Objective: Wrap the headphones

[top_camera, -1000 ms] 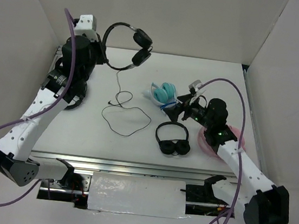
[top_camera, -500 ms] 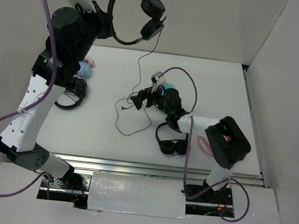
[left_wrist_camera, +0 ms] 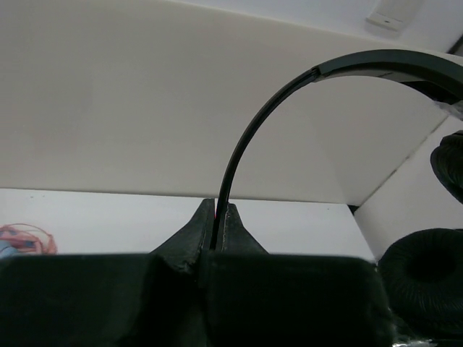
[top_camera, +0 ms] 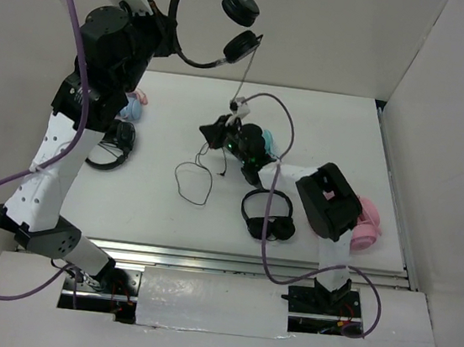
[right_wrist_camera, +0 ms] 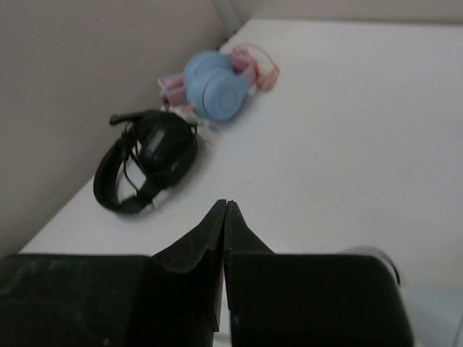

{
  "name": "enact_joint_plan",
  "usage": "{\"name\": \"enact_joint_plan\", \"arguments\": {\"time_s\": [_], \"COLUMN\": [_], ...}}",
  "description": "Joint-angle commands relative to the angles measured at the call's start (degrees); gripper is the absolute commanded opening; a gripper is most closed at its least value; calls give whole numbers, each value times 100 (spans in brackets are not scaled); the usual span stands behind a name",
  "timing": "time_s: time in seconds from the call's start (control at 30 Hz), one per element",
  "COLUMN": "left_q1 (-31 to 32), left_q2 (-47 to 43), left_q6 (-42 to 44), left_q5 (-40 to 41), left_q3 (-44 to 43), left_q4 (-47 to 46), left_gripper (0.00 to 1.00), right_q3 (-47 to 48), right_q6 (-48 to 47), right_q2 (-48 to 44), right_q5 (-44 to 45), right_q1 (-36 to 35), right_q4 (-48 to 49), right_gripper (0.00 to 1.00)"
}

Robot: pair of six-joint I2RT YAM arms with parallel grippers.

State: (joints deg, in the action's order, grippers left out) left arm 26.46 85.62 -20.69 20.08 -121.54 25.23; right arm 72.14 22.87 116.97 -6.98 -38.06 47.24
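The headphones point(top_camera: 240, 5) hang high over the far left of the worktop point(top_camera: 151, 210). The left fingers point(left_wrist_camera: 197, 231) are clamped narrow on the thin headband, which arches up and to the right, with both earcups at its right end. From the lower earcup the cable point(top_camera: 243, 77) drops almost straight down toward the near side. It passes just by the right fingers point(right_wrist_camera: 210, 231), then falls to a loose loop on the worktop to their near left.

The right fingers are pressed tip to tip. The wrist view shows no cable between them, so I cannot tell whether the cord is pinched or only beside them.

The cable's long axis runs far to near between the two arms, and the right arm is much the nearer to its slack. Winding will likely depend on a sure hold there.
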Motion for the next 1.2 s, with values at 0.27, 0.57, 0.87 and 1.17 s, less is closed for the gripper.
{"name": "enact_joint_plan", "arguments": {"time_s": [0.27,0.57,0.87,1.17], "left_q1": [-246,-308,-220,-18], "left_q2": [147,297,-273,-626], "left_q6": [-751,-1174,-542,-155], "left_q5": [1569,2070,1121,937], "left_q3": [1184,2720,5031,5816], "left_q4": [-599,-659,-1943,-2470], "left_gripper": [0,0,0,0], "right_q3": [-2591,-1687,-139,134], "right_q6": [-275,-458,-2216,-4904], "right_q2": [-3353,-4093,-4146,-4885], "right_q5": [915,2930,2825,1227], "right_q1": [-491,-1132,-1774,-2135], "right_q4": [-2778,-5997,-8239,-8442], "right_gripper": [0,0,0,0]}}
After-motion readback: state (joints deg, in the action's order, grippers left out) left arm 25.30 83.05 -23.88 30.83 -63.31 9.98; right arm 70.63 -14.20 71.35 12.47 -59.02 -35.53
